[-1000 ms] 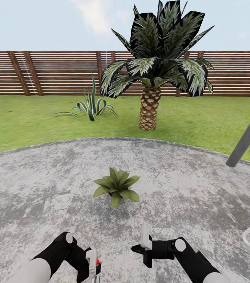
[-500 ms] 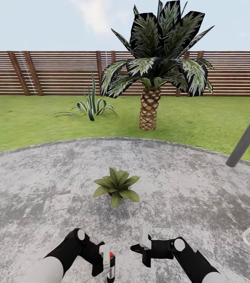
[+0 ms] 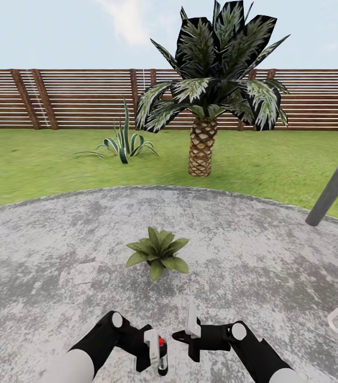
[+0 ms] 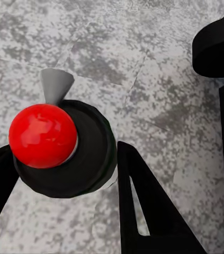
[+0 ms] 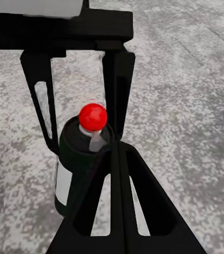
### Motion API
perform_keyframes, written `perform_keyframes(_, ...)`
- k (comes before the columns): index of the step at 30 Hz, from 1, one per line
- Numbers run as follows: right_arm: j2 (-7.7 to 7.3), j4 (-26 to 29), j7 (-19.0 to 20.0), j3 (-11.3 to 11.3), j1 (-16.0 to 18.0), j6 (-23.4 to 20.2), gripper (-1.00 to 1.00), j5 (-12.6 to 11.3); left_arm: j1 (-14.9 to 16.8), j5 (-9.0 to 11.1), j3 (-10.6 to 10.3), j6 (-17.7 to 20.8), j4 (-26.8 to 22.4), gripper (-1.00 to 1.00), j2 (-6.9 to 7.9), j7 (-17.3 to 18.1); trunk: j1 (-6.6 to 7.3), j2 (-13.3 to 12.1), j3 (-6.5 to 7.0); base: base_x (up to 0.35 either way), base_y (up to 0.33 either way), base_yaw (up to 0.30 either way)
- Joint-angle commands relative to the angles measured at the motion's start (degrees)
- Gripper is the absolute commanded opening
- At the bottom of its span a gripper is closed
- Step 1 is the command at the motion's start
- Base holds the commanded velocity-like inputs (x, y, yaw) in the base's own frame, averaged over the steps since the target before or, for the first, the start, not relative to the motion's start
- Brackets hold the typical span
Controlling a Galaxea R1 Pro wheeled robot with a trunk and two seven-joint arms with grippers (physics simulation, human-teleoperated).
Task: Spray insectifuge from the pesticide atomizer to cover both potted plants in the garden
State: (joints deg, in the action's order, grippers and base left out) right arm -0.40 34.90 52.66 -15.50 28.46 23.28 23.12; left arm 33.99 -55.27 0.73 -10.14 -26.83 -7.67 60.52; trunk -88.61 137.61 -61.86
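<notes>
I have the pesticide atomizer clamped upright in the left pincer — its dark fingers sit against both sides of the bottle, and the red knob on top points up at the wrist camera. It hangs low over the grey paving, just in front of my trunk. The right pincer sits just beside it, its fingers together and gripping nothing; from that wrist the atomizer shows right past the fingertips, white label strip facing. One potted plant stands on the paving ahead of both pincers, apart from them. Beyond it — lawn, palm, agave and slatted fence.
</notes>
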Motion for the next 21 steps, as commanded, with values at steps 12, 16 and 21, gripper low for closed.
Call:
perform_keyframes(12,-0.04,-0.01,-0.22,-0.08,0.02,0.27,-1.00,0.43,0.18,-0.44,0.15,-1.17,-0.08,-1.00,-1.66,0.22,0.01,0.02,-0.05,0.000,0.000,0.000)
perform_keyframes(16,-0.04,-0.01,-0.27,-0.07,0.02,0.27,-1.00,0.42,0.20,-0.28,0.15,-1.20,-0.12,-1.00,-1.81,0.16,0.01,0.02,-0.05,0.000,0.000,0.000)
perform_keyframes(21,-0.04,-0.01,-0.27,-0.07,0.02,0.27,-1.00,0.43,0.23,3.36,0.07,-1.37,-0.08,-1.00,-1.75,0.21,0.01,0.02,-0.05,0.000,0.000,0.000)
